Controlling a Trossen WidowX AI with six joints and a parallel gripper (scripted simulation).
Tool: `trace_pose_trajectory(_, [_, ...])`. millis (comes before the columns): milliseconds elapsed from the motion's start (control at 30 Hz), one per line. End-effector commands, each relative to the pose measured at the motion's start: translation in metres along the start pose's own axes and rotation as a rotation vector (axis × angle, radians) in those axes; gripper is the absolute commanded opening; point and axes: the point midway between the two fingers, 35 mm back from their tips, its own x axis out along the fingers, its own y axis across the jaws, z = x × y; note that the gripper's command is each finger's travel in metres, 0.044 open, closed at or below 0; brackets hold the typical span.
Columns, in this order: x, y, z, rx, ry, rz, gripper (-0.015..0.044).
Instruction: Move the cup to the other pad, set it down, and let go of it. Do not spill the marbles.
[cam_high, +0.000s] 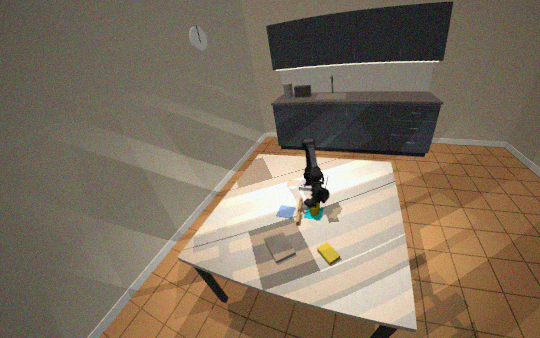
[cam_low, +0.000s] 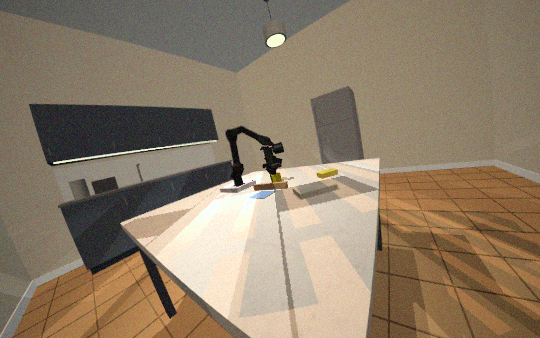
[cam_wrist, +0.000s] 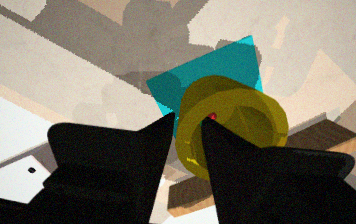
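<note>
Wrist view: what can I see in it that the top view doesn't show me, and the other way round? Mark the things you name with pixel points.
Only the wrist view shows a red marble (cam_wrist: 213, 116) inside the cup, and the gap between the hand's two dark fingertips, with one reaching over the cup's mouth.

Only the top view shows the blue pad (cam_high: 286, 211), the yellow block (cam_high: 328, 253), the grey slab (cam_high: 280, 248) and the round wall clock (cam_high: 198, 38).

Both show the yellow cup (cam_high: 315, 210) (cam_wrist: 200, 92), the teal pad (cam_high: 308, 216) (cam_wrist: 215, 65), the wooden bar (cam_high: 299, 214) (cam_wrist: 187, 196) and the hand (cam_high: 314, 204) (cam_wrist: 188, 119).
</note>
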Motion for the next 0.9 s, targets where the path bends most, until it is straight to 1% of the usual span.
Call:
trace_pose_trajectory(0, [0.0, 0.0, 0.0, 0.0, 0.0, -0.001, 0.0147])
trace_pose_trajectory(233, [-0.004, 0.0, 0.0, 0.0, 0.0, -0.001, 0.0147])
trace_pose_trajectory(867, [-0.029, 0.0, 0.001, 0.002, 0.004, 0.0, 0.0147])
